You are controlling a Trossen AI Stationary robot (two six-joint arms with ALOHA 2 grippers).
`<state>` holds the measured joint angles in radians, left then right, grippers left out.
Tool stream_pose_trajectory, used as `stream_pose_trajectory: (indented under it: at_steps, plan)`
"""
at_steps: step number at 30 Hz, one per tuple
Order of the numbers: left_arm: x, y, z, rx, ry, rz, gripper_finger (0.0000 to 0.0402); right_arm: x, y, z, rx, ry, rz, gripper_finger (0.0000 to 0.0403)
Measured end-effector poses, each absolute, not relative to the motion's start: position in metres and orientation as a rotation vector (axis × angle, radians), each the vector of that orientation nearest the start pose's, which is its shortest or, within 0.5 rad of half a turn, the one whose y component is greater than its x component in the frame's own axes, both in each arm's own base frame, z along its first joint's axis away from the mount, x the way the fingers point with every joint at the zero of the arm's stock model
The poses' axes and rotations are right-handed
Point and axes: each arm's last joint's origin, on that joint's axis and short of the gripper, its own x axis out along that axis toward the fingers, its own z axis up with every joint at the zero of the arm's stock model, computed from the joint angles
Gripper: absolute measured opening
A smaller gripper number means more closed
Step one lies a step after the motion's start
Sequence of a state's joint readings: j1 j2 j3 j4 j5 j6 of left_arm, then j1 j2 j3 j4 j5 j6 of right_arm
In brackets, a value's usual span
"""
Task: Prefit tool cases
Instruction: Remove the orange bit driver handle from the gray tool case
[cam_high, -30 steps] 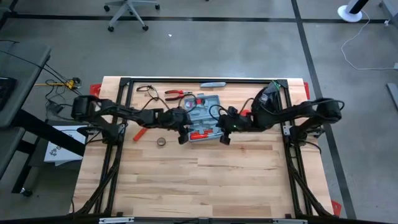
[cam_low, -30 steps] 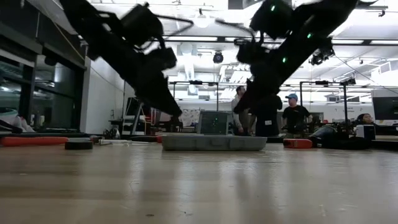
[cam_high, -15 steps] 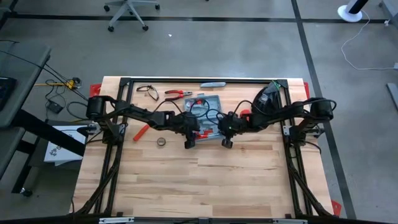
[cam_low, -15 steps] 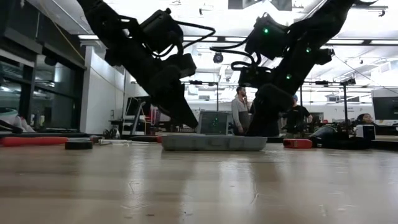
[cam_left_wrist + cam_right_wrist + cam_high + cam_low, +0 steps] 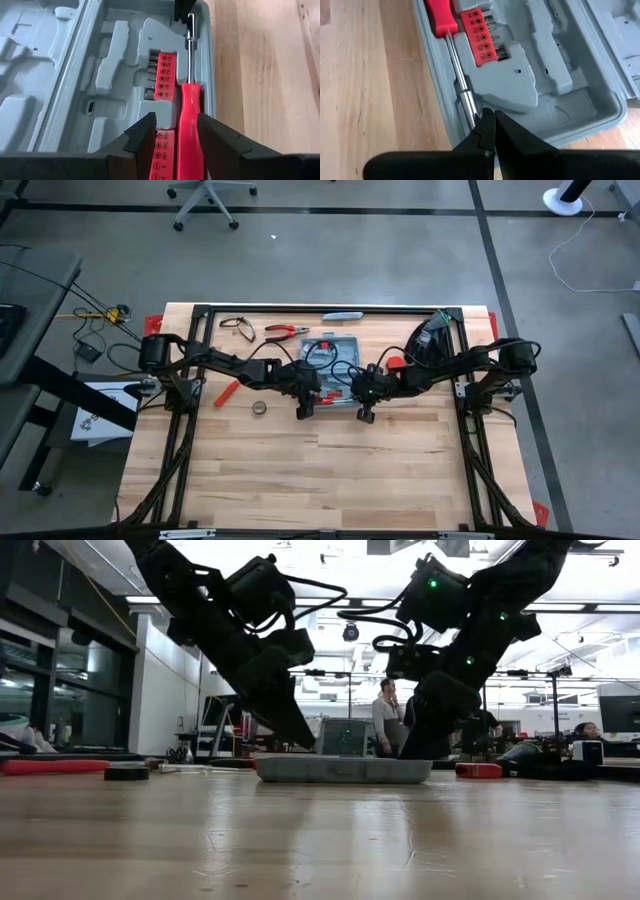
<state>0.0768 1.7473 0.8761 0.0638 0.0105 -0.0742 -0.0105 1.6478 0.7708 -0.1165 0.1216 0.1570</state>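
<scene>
Two arms are bent over one open grey case [image 5: 335,370], which lies flat on the desk [image 5: 320,470] near its far edge, lid [image 5: 30,60] folded out beside the moulded tray. At the case's near edge, the left gripper [image 5: 175,131] is set with jaws parted around the red handle of a screwdriver [image 5: 188,120], which is laid in the slot along the case's outer wall; whether the fingers [image 5: 145,132] actually press the handle cannot be told. A red bit holder [image 5: 166,75] is seated just beside the screwdriver, toward the case's middle. From the opposite end of the case, the right gripper [image 5: 490,131] is brought down with jaws closed together, its tip touching or just at the metal shaft of the screwdriver. Left of the case, pliers [image 5: 287,332], a small ring [image 5: 259,408] and a red tool [image 5: 226,392] are seen on the desk.
</scene>
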Motion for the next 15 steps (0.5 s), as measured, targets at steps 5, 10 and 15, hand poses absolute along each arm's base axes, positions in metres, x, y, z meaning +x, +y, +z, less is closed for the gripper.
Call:
stream_pose_trajectory:
  at_steps: [5, 10, 15]
  plan:
    - [0.3359, 0.0254, 0.1448, -0.106, 0.804, 0.093, 0.0136, 0.2956, -0.0066, 0.1358, 0.090, 0.981, -0.200, 0.0000]
    - [0.3358, 0.0254, 0.1447, -0.106, 0.804, 0.092, 0.0135, 0.2944, -0.0066, 0.1350, 0.089, 0.996, -0.201, 0.0000]
    - [0.3356, 0.0254, 0.1447, -0.106, 0.805, 0.092, 0.0136, 0.2942, -0.0066, 0.1349, 0.089, 0.998, -0.201, 0.0000]
